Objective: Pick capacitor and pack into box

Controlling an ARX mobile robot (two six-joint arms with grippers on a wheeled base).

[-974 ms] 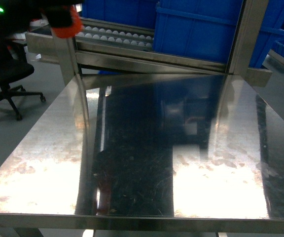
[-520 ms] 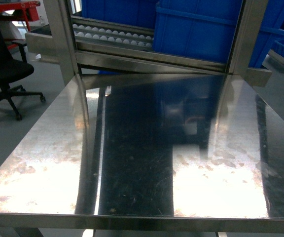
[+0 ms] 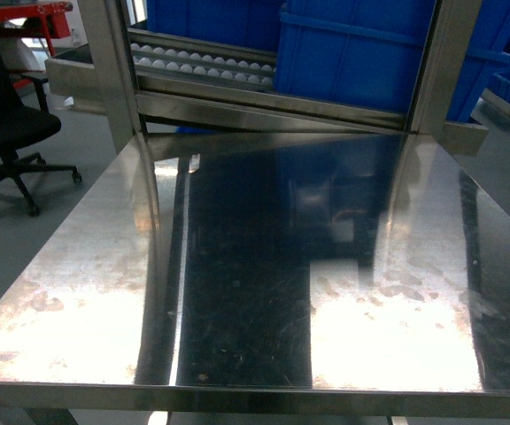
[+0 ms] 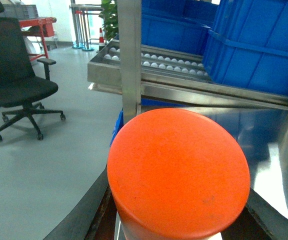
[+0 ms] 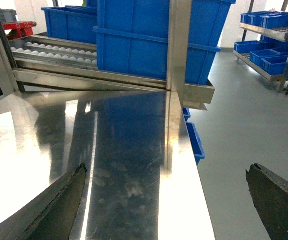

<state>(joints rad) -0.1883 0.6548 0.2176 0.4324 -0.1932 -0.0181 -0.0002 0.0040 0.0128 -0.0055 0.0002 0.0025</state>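
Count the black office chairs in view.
1. The black office chair stands left of the steel table; the left wrist view shows it too. Others may be hidden outside the frames.

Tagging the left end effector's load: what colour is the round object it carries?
Orange, matte and plain. Left wrist view shows it best.

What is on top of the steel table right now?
In the head view the steel table shows only glare and reflections; no box or capacitor lies on it. The left wrist view is partly blocked by an orange cylinder, hiding the table's near edge there.
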